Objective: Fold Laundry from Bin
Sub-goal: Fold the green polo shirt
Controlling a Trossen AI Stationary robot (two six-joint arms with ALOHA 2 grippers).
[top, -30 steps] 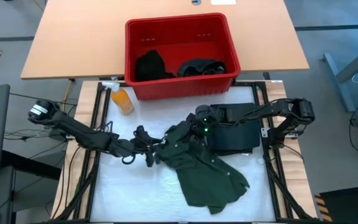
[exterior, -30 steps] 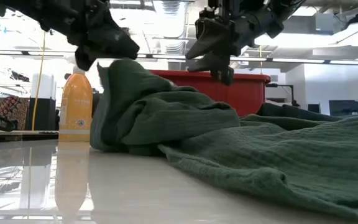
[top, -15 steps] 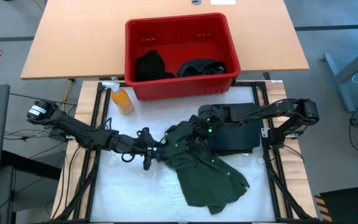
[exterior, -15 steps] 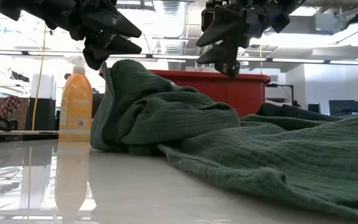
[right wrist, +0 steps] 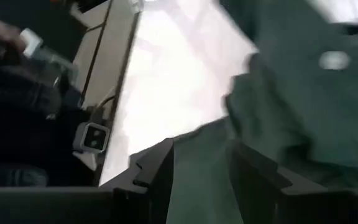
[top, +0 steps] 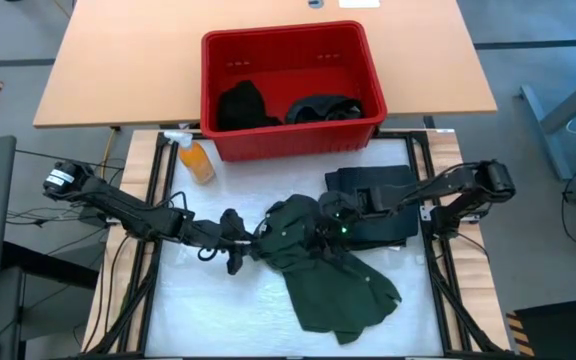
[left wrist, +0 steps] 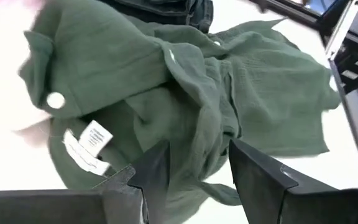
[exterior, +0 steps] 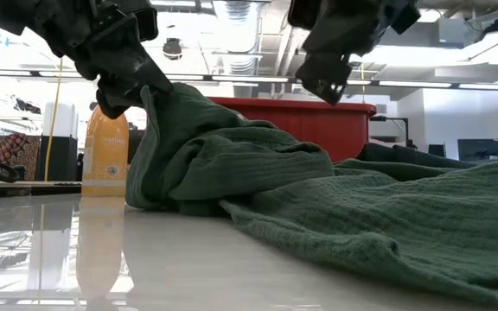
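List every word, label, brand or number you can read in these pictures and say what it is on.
No text can be read in any view.
Sewn-in white tag on the dark green garment: print too blurred to read.
Orange spray bottle: pale label, lettering too small to read.
Red bin: no lettering visible.

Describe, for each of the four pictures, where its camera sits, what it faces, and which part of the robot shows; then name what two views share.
High view: above the table, looking down on the red bin, green garment and both arms.
Low view: at tabletop height, facing the garment; both arms come in from above.
Left wrist view: on the left arm, facing the garment past the open left end effector.
Right wrist view: on the right arm, facing the garment past the open right end effector.
Shared: all show the green garment.
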